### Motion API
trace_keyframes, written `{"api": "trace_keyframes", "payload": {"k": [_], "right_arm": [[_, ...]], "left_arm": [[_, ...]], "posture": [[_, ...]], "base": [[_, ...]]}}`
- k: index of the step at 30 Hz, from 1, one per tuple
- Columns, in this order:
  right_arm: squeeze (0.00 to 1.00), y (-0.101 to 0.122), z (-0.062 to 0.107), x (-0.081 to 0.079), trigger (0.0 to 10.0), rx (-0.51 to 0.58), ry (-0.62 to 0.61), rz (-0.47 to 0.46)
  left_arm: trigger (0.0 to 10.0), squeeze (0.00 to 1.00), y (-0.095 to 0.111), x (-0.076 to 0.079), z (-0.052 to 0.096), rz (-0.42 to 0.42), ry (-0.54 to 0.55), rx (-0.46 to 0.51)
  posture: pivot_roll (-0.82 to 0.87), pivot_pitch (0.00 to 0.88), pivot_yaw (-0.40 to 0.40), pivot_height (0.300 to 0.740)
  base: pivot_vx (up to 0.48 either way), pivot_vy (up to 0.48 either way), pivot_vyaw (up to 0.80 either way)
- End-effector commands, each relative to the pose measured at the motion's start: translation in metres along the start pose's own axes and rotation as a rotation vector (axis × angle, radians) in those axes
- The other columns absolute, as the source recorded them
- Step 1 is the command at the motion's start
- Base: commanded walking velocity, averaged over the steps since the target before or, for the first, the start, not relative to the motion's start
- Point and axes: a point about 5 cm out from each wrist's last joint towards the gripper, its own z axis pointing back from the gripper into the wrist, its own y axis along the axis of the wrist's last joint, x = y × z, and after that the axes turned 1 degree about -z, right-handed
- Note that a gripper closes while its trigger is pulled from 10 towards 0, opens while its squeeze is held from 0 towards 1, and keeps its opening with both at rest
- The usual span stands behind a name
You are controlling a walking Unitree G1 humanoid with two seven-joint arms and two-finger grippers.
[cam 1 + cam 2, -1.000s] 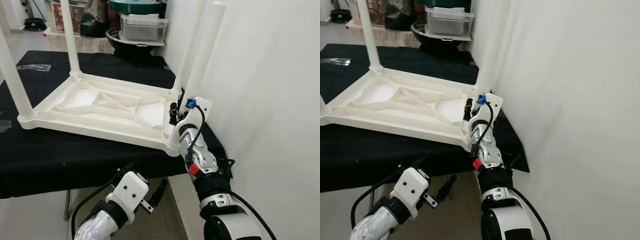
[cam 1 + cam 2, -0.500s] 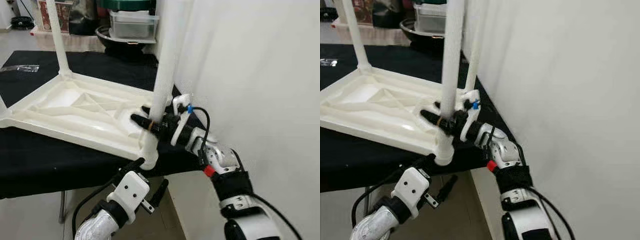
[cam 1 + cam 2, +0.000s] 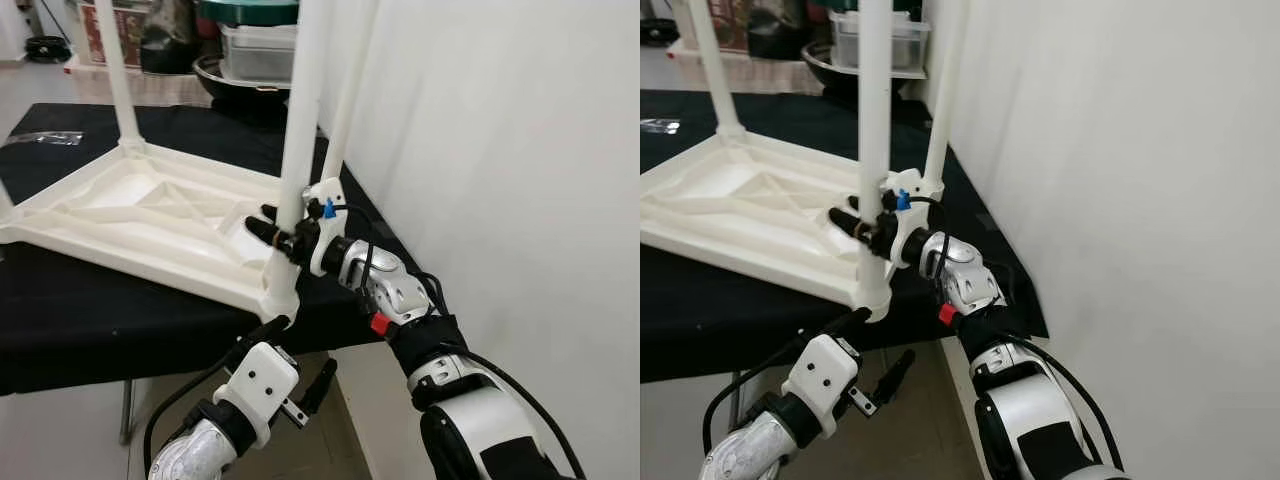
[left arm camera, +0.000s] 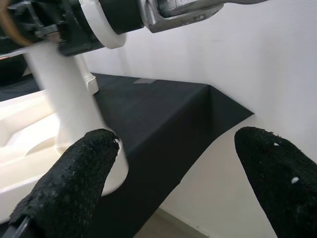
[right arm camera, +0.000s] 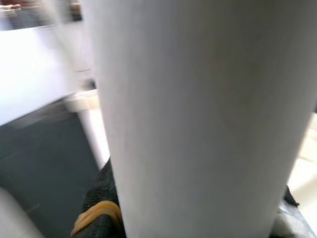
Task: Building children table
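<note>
The white plastic children's table [image 3: 150,215] lies upside down on a black-covered table [image 3: 100,310], its legs pointing up. My right gripper [image 3: 278,228] reaches in level from the right. It is shut on the near right leg [image 3: 300,120] just above that leg's corner socket [image 3: 280,295]. In the right wrist view the leg [image 5: 198,114] stands close between the fingers, and one finger [image 5: 101,218] wears a yellow band. My left gripper [image 3: 295,360] is held level and open in front of the table's front edge, its fingers [image 4: 64,193] wide apart with nothing between them.
A white wall [image 3: 500,150] runs close along the right side. Plastic bins and a dark bowl [image 3: 250,55] are stacked behind the table. A clear plastic bag [image 3: 45,138] lies at the cloth's far left. The black cloth hangs over the front edge.
My right forearm swung from pointing forward to pointing more to the left, and its fingers closed around the near right leg. The head view shifted. The left arm stayed put.
</note>
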Motion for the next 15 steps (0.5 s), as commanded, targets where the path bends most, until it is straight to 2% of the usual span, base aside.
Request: {"api": "trace_keyframes", "payload": {"k": [1, 2, 3, 4, 5, 6, 7, 9, 12, 14, 15], "right_arm": [[0.00, -0.008, 0.009, 0.025, 0.0, -0.051, -0.260, -0.041], [0.00, -0.012, 0.015, 0.034, 0.0, -0.040, -0.423, -0.097], [0.00, -0.012, 0.015, 0.034, 0.0, -0.040, -0.423, -0.097], [0.00, -0.015, 0.019, 0.040, 0.0, -0.034, -0.524, -0.137], [0.00, -0.016, 0.027, 0.045, 0.0, 0.002, -0.676, -0.165], [0.00, -0.016, 0.027, 0.045, 0.0, 0.002, -0.676, -0.165], [0.00, -0.017, 0.032, 0.048, 0.0, 0.031, -0.780, -0.180], [0.00, -0.019, 0.038, 0.040, 0.0, 0.073, -0.959, -0.207], [0.00, -0.019, 0.038, 0.033, 0.0, 0.092, -1.027, -0.217], [0.00, -0.022, 0.034, 0.027, 0.0, 0.084, -1.002, -0.252], [0.56, -0.024, 0.029, 0.022, 10.0, 0.082, -0.950, -0.283]], "left_arm": [[10.0, 0.00, -0.002, 0.001, 0.000, 0.010, -0.003, -0.011], [10.0, 0.00, -0.002, 0.001, 0.000, 0.010, -0.002, -0.011], [10.0, 0.00, -0.002, 0.001, 0.000, 0.010, -0.002, -0.011], [10.0, 0.00, -0.003, 0.001, 0.000, 0.010, -0.002, -0.011], [10.0, 0.00, -0.003, 0.001, 0.000, 0.010, -0.003, -0.011], [10.0, 0.00, -0.003, 0.001, 0.000, 0.010, -0.003, -0.011], [10.0, 0.00, -0.003, 0.001, 0.000, 0.010, -0.003, -0.012], [10.0, 0.00, -0.003, 0.001, -0.001, 0.007, -0.009, -0.012], [10.0, 0.00, -0.003, 0.001, -0.001, 0.004, -0.013, -0.011], [10.0, 0.00, -0.003, 0.001, -0.001, 0.004, -0.013, -0.010], [10.0, 0.00, -0.003, 0.001, -0.002, 0.004, -0.012, -0.010]], "posture": [[0.13, 0.000, -0.154, 0.740], [0.13, 0.000, -0.153, 0.740], [0.13, 0.000, -0.153, 0.740], [0.13, 0.000, -0.152, 0.740], [0.13, 0.000, -0.153, 0.740], [0.13, 0.000, -0.153, 0.740], [0.13, 0.000, -0.153, 0.740], [0.12, 0.000, -0.139, 0.740], [0.12, 0.000, -0.139, 0.740], [0.14, 0.000, -0.149, 0.740], [0.13, 0.000, -0.147, 0.740]], "base": [[0.000, 0.000, 0.00], [0.000, 0.000, 0.00], [0.000, 0.000, 0.00], [0.000, 0.000, 0.00], [0.000, 0.000, 0.00], [0.000, 0.000, 0.00], [0.000, 0.000, 0.00], [0.000, 0.000, 0.00], [0.000, 0.000, 0.00], [0.000, 0.000, 0.00], [0.000, 0.000, 0.00]]}}
